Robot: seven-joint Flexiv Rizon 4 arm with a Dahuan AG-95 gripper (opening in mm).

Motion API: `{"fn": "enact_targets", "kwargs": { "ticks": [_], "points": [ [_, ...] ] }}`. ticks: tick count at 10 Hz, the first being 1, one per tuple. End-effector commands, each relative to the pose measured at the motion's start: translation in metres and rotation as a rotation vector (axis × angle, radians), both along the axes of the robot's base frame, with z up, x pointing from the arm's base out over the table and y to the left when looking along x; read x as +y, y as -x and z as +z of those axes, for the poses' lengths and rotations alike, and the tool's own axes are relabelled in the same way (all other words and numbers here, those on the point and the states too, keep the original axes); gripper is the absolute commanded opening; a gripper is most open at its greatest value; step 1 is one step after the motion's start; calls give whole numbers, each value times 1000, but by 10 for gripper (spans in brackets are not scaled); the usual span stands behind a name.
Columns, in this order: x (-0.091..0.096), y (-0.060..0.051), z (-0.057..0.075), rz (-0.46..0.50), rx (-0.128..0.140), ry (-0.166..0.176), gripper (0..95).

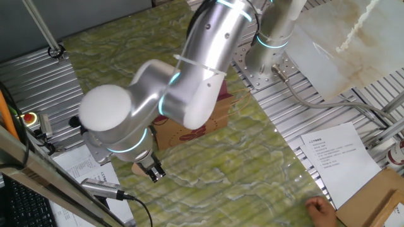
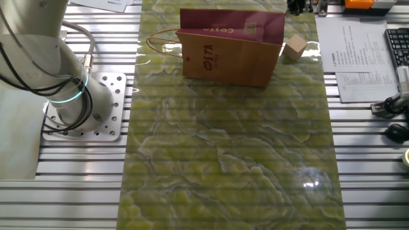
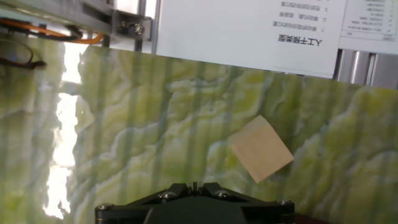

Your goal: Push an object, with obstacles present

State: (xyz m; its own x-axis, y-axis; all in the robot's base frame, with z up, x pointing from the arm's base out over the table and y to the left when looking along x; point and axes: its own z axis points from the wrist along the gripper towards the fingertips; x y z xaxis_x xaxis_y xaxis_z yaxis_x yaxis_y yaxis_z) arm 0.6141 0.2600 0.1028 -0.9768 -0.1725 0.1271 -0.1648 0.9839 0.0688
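The object, a small light-tan wooden cube, lies on the green marbled mat just ahead and to the right of my gripper. The gripper is shut with nothing between its fingers and does not touch the cube. In the one fixed view the cube peeks out beside the black gripper under the arm. In the other fixed view the cube sits right of the obstacle, a brown Costa paper bag with a maroon band. The gripper shows only at that view's top edge. The arm partly hides the bag.
Printed sheets lie beyond the mat's edge near the cube. A person's hand and a cardboard box are at the lower right of one fixed view. The robot base stands left of the mat; a keyboard lies to the right.
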Motion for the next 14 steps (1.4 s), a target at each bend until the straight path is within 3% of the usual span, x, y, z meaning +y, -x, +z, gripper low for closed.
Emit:
{"fn": "enact_targets", "kwargs": {
  "ticks": [1,4,12,14],
  "points": [
    [1,2,5,54,31,-6,0],
    [1,2,5,123,23,-21,0],
    [-11,3,6,116,16,-40,0],
    [-14,2,-2,119,7,-52,0]
  ]
}}
